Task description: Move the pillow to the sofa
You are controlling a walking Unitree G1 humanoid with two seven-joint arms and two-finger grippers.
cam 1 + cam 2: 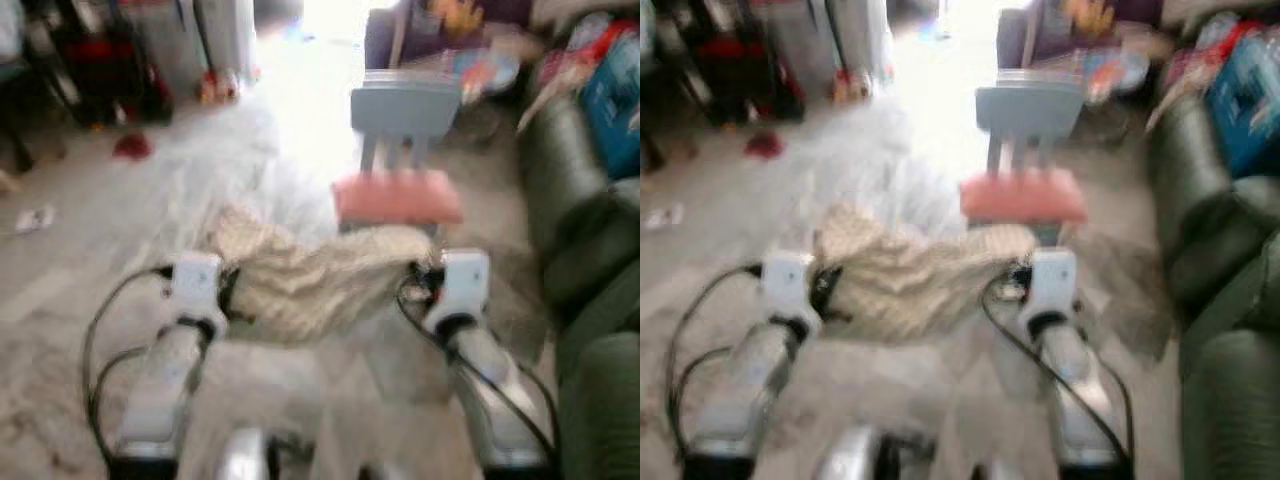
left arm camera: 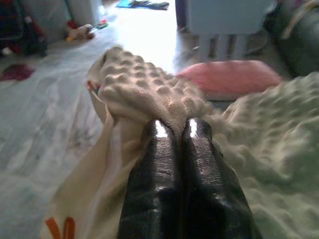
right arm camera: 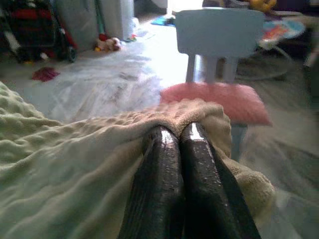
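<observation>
A cream, bumpy-textured pillow (image 1: pixel 310 275) hangs stretched between my two arms, above the floor. My left gripper (image 2: pixel 175 130) is shut on its left end, with the black fingers (image 2: pixel 155 164) pressed together into the fabric. At the other end my right gripper (image 3: pixel 175 134) is shut on the pillow's edge (image 3: pixel 99 149). The dark green sofa (image 1: pixel 590 250) stands along the right side, with its arm close to my right arm (image 1: pixel 470 320). The head views are blurred.
A small light blue chair (image 1: pixel 405 115) with a pink cushion (image 1: pixel 397 197) stands just beyond the pillow. Blue and red items (image 1: pixel 610 90) lie on the sofa. Toys, a red cloth (image 1: pixel 132 147) and dark furniture (image 1: pixel 90 60) sit at the far left. Pale floor (image 1: pixel 120 220) spreads to the left.
</observation>
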